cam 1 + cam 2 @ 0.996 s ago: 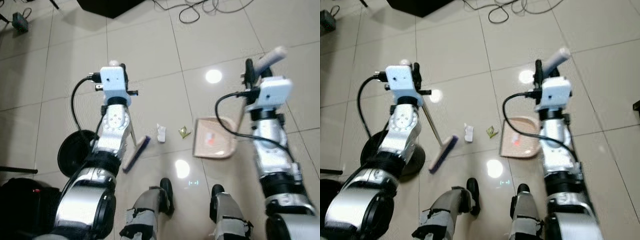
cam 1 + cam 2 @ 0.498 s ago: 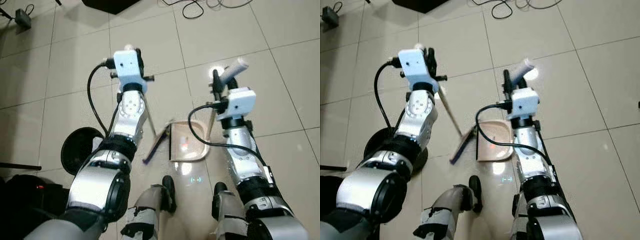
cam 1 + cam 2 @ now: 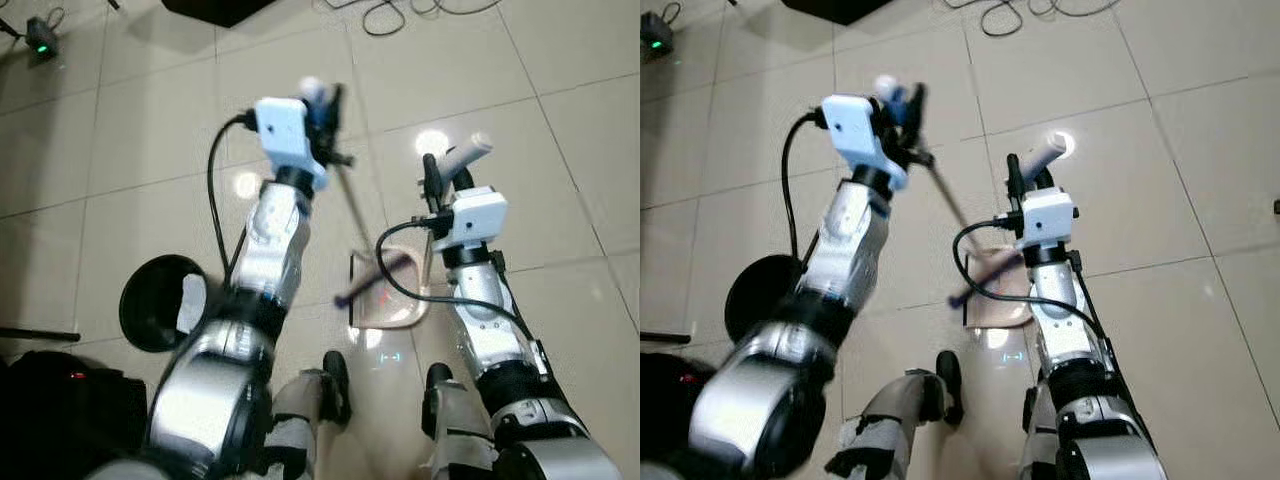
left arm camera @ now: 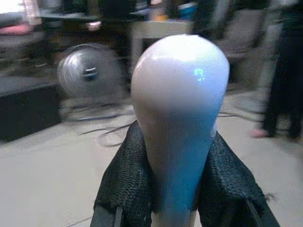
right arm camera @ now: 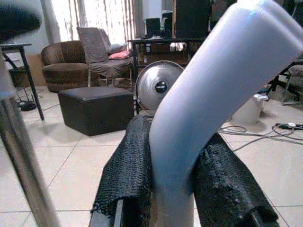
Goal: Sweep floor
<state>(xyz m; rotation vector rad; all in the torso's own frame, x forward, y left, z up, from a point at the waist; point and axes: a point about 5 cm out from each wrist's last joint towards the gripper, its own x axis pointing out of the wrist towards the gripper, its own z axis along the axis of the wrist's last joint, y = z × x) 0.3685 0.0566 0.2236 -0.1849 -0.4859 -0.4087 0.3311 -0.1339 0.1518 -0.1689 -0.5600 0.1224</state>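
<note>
On the tiled floor (image 3: 120,120) just ahead of the robot's feet, with the left gripper (image 4: 175,189) clamped on the broom (image 3: 375,282) and the right gripper (image 5: 173,189) clamped on the dustpan (image 3: 395,310), keep the pan's lip flat while the brush rests across it.

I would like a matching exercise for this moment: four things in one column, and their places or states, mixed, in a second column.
Things:
1. broom
2. dustpan
3. black round bin
4. cables

Places or states:
A. on the tiles far ahead of the robot
B. on the floor, by the robot's left side
C. handle in the left gripper, brush head over the pan
D. handle in the right gripper, pan between the arms

Pairs: 1-C, 2-D, 3-B, 4-A
</note>
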